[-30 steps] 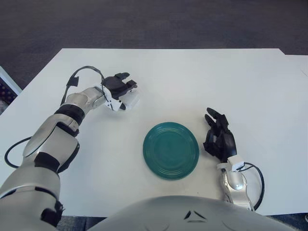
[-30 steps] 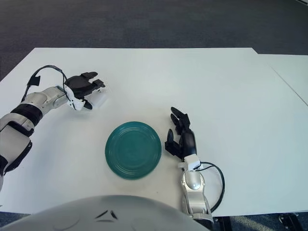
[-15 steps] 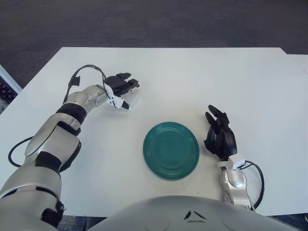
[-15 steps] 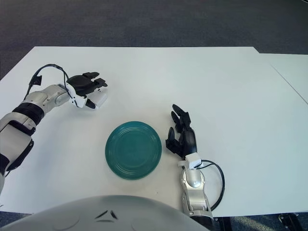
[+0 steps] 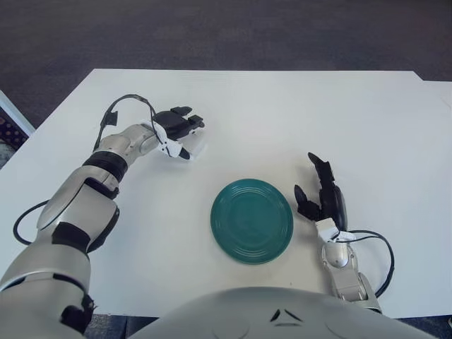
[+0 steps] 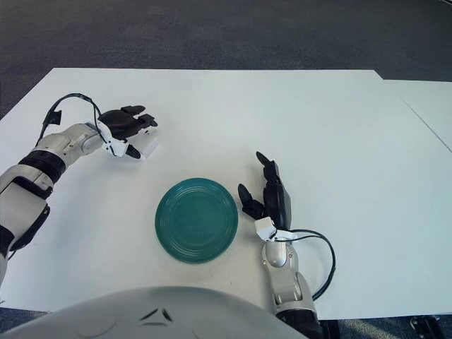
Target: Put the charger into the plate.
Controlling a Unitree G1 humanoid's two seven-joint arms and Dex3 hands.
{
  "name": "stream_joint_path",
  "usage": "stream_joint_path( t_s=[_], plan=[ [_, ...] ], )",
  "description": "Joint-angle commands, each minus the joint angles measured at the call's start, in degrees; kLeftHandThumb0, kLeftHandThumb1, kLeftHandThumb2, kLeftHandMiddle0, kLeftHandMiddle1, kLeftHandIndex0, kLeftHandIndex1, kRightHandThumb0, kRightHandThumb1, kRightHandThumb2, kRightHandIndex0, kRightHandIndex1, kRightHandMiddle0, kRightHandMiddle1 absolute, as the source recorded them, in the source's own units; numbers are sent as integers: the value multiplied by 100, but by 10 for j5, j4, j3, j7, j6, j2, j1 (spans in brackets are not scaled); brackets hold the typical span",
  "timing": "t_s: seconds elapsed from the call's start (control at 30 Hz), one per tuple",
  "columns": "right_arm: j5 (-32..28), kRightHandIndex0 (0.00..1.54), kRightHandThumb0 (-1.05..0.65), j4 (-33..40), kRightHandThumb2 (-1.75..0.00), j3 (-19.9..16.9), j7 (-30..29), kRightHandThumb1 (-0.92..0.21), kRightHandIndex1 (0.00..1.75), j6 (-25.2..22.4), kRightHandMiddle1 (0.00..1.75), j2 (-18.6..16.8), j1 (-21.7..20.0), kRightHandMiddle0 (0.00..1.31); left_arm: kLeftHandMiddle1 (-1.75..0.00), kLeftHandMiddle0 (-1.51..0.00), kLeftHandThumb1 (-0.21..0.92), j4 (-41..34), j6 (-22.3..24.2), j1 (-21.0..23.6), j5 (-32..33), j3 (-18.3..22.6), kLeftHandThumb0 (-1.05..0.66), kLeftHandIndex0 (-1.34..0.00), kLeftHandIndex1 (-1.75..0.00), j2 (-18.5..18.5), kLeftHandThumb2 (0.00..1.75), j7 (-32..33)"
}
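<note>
left hand on charger, plate bare

left arm reaches out over the far-left part of the white desk [image 5: 282, 113], forearm silver with black bands, a black cable looping off the wrist. left hand [image 5: 176, 131] sits at the end of it, black fingers curled over the top of the charger [image 5: 192, 147], thumb under the near side. the charger is a small white block, mostly covered by the hand, only its right end shows. it looks gripped; whether it's clear of the desk or touching it i cannot tell.

charger is well apart from the plate [image 5: 251, 220], up and to the left of it.

plate is a round teal dish with concentric ridges, flat on the desk near the front edge, roughly centre. nothing lies in it.

right hand [image 5: 321, 198] shows just beside the plate's right rim, not touching it as far as i can see. it stands on edge, fingers pointing away from the robot, relaxed and slightly spread, holding nothing. the thumb sticks out toward the plate. white wrist piece and silver forearm run back toward the robot, black cable looping to the right of the forearm.

robot's grey torso fills the bottom edge. dark carpet beyond the desk's far edge.
</note>
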State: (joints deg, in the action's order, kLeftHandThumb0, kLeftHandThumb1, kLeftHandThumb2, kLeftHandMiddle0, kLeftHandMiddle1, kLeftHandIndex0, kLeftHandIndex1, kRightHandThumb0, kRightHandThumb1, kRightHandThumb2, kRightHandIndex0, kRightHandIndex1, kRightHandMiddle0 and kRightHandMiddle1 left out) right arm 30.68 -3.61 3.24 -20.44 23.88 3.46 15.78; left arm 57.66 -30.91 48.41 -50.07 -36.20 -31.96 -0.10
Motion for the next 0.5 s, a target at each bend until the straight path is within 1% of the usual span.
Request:
stream_joint_path(
  t_s=[0.0, 0.03, 0.1, 0.17, 0.23, 0.3, 0.43, 0.47],
  plan=[
    [-76, 30, -69, -10, -75, -3, 34, -92, 2, -4, 61, -10, 13, 2, 0, -17, 92, -9, 5, -5, 8, 5, -95, -7, -75, -5, 19, -15],
    [-90, 31, -69, -8, -75, -4, 41, -92, 2, -7, 62, -12, 15, 2, 0, -17, 92, -10, 5, -6, 10, 6, -94, -7, -75, -5, 19, -19],
    [-93, 29, -70, 9, -77, -5, 45, -92, 1, -36, 63, -17, 21, 2, 0, -17, 92, -7, 7, -7, 11, 5, -94, -8, -75, -4, 19, -23],
    [-95, 28, -71, 19, -77, -5, 49, -92, 1, -50, 63, -19, 25, 2, 0, -17, 92, -7, 9, -7, 13, 6, -93, -8, -76, -4, 18, -27],
    [-147, 29, -72, -1, -81, -5, 71, -92, 1, 7, 64, -15, 20, 2, 0, -17, 92, -9, 11, -8, 14, 7, -93, -8, -76, -4, 18, -31],
    [-172, 31, -73, -9, -83, -6, 83, -92, 2, 34, 64, -12, 18, 2, 0, -17, 92, -12, 12, -10, 15, 7, -93, -9, -76, -5, 17, -33],
    [-165, 29, -76, 6, -89, -1, 82, -92, 1, 51, 59, -13, 27, 1, -1, -18, 92, -18, 11, -15, 17, 8, -92, -10, -77, -7, 16, -35],
    [-146, 29, -76, 13, -89, -3, 74, -92, 0, 26, 59, -13, 29, 0, -1, -18, 92, -21, 11, -16, 18, 8, -92, -10, -77, -8, 16, -37]
  ],
)
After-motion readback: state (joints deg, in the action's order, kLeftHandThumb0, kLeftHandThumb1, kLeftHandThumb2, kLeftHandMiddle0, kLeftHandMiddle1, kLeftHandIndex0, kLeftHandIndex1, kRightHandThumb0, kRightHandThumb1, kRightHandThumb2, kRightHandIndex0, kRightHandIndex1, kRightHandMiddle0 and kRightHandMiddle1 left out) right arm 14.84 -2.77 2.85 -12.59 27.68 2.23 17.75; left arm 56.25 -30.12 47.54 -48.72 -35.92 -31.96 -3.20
